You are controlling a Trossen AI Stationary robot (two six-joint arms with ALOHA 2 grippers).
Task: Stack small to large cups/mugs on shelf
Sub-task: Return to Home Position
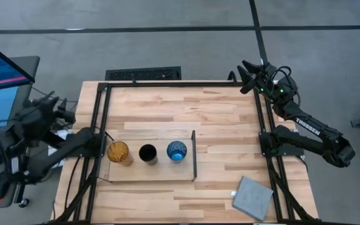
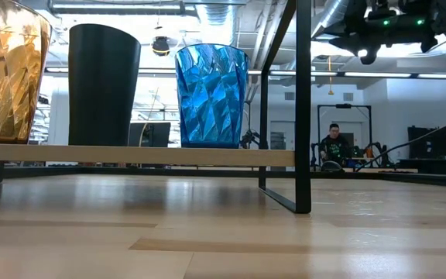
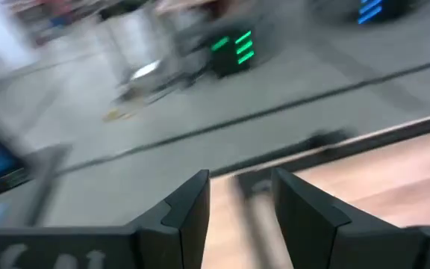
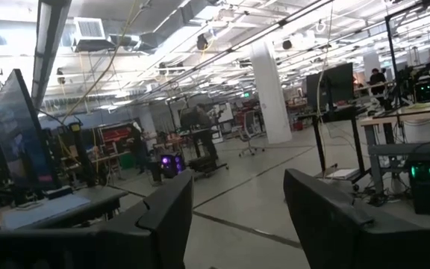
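While both arms sit folded at the table's edges, the left gripper (image 3: 239,176) hangs released beyond the left edge, fingers parted on nothing. The right gripper (image 4: 239,178), likewise spread and empty, is raised over the far right corner. Shelf (image 1: 149,174): between the two, well apart from both. On it, one row, upright: orange tumbler (image 1: 119,152) nearest the left gripper, black cup (image 1: 147,153) next, blue cup (image 1: 176,150) farthest, just beside the dark upright wall (image 1: 194,156). Grey pad (image 1: 254,197): well apart from the right gripper, toward the near edge.
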